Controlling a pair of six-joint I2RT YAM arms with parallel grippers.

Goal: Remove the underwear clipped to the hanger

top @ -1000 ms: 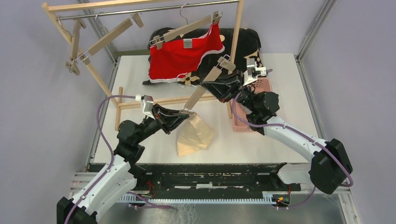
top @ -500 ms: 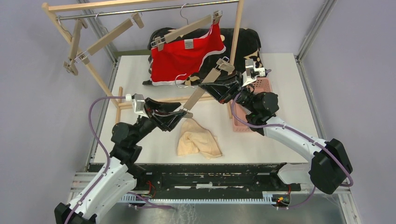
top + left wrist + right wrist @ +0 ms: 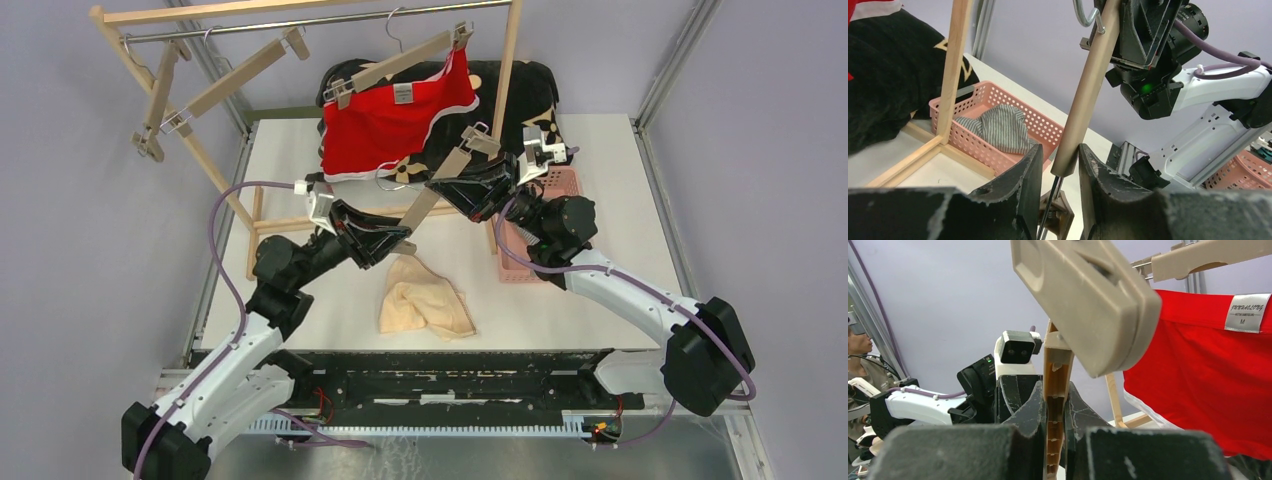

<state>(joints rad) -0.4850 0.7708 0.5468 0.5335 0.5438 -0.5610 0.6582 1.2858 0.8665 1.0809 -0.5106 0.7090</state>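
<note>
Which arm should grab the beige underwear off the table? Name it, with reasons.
Left. The left pincer is nearest the beige underwear, while the right pincer is clamped on the hanger.

Tan hanger (image 3: 1056, 362) tight in the right tool (image 3: 1054, 405), red underwear (image 3: 1198, 390) behind.

Top external: we look down from above and behind the arm bases (image 3: 165, 445), taking in the whole counter (image 3: 620, 200). Left wrist and right wrist: we sit close behind each one's fingers (image 3: 1023, 190), facing each other across the hanger (image 3: 1087, 90) both views share.
</note>
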